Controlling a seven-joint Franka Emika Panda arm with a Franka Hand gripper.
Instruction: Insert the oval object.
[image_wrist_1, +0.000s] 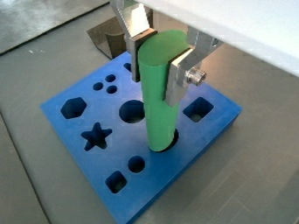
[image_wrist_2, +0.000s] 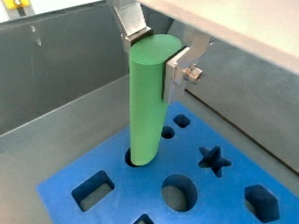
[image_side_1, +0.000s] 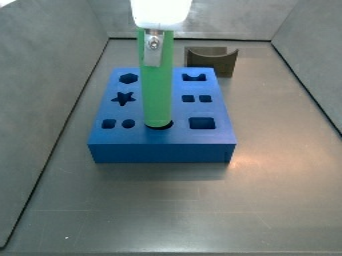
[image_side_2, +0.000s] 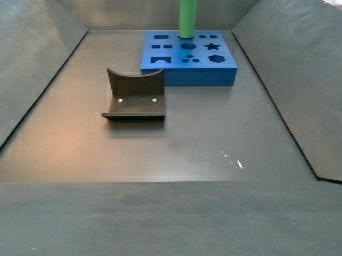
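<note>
The oval object, a long bright green peg (image_wrist_1: 158, 92), stands upright with its lower end just above a hole of the blue block (image_wrist_1: 87, 166). It also shows in a wrist view (image_wrist_2: 145, 105) and in both side views (image_side_1: 155, 85) (image_side_2: 189, 17). My gripper (image_wrist_1: 160, 54) is shut on the peg's top end, its silver fingers (image_wrist_2: 177, 66) pressed on both flat sides. The gripper also shows in a side view (image_side_1: 155, 42), right above the block (image_side_1: 160, 110). The block has several other shaped holes, among them a star (image_wrist_1: 96, 136).
A dark olive curved piece (image_side_2: 134, 97) lies on the grey floor apart from the block (image_side_2: 190, 58); it also shows behind the block in a side view (image_side_1: 211, 60). Sloping grey walls (image_side_2: 40, 80) enclose the floor.
</note>
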